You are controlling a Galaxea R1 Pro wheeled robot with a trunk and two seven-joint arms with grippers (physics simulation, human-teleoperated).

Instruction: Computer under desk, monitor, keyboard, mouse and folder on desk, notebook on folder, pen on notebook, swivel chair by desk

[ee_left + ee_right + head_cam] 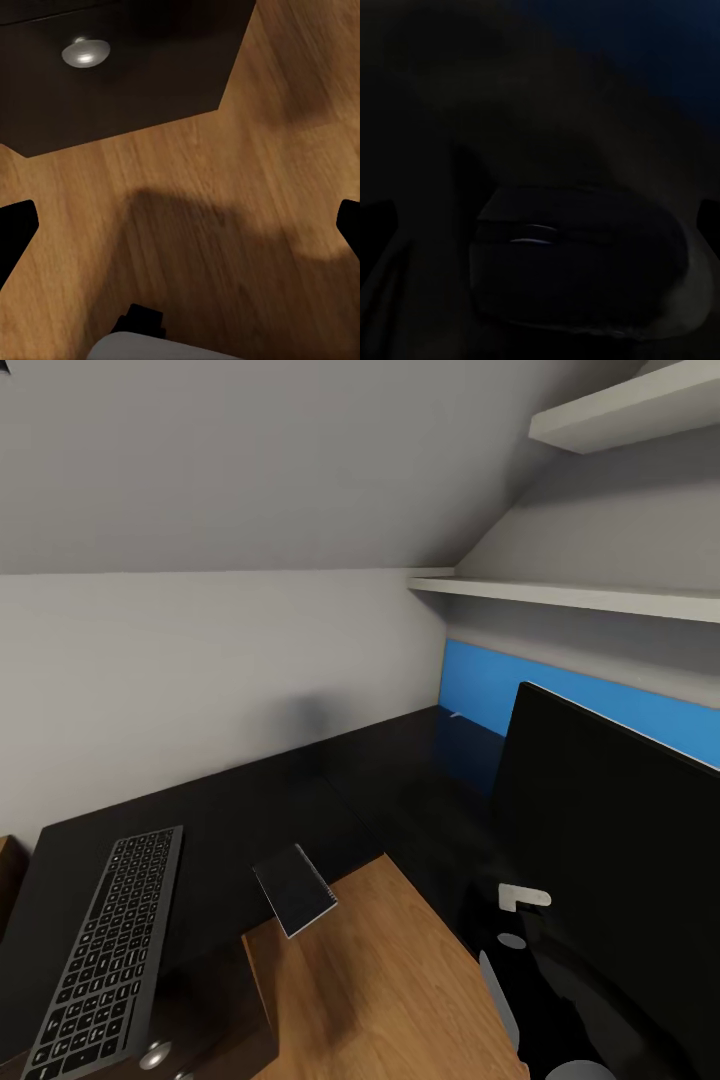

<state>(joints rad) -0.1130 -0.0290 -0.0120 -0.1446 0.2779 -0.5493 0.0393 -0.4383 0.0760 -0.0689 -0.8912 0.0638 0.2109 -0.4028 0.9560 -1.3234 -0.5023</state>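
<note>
Sloped grey walls and two white shelves close in a corner where the black tabletop runs along a blue back panel.

In the left wrist view, the left gripper is spread wide and carries nothing. It hangs over the wooden floor, near the dark drawer unit with its round metal knob.

The right wrist view is very dark. The right gripper looks spread too, its tips at the picture's edges, with a low rounded shape that I take for the mouse ahead of it. I cannot tell whether they touch.

In the head view, the keyboard lies on the tabletop at 7 o'clock and the monitor stands at 4 o'clock. The small notebook, toward 6 o'clock, juts over the tabletop's edge above the floor.

The step in hand seems to be taking the mouse. To do it well, centre the right gripper over the body's narrow sides and come down straight. Close gently, because the smooth, rounded shell could squirt out. Lift it clear of the monitor's stand before carrying it toward the keyboard.
</note>
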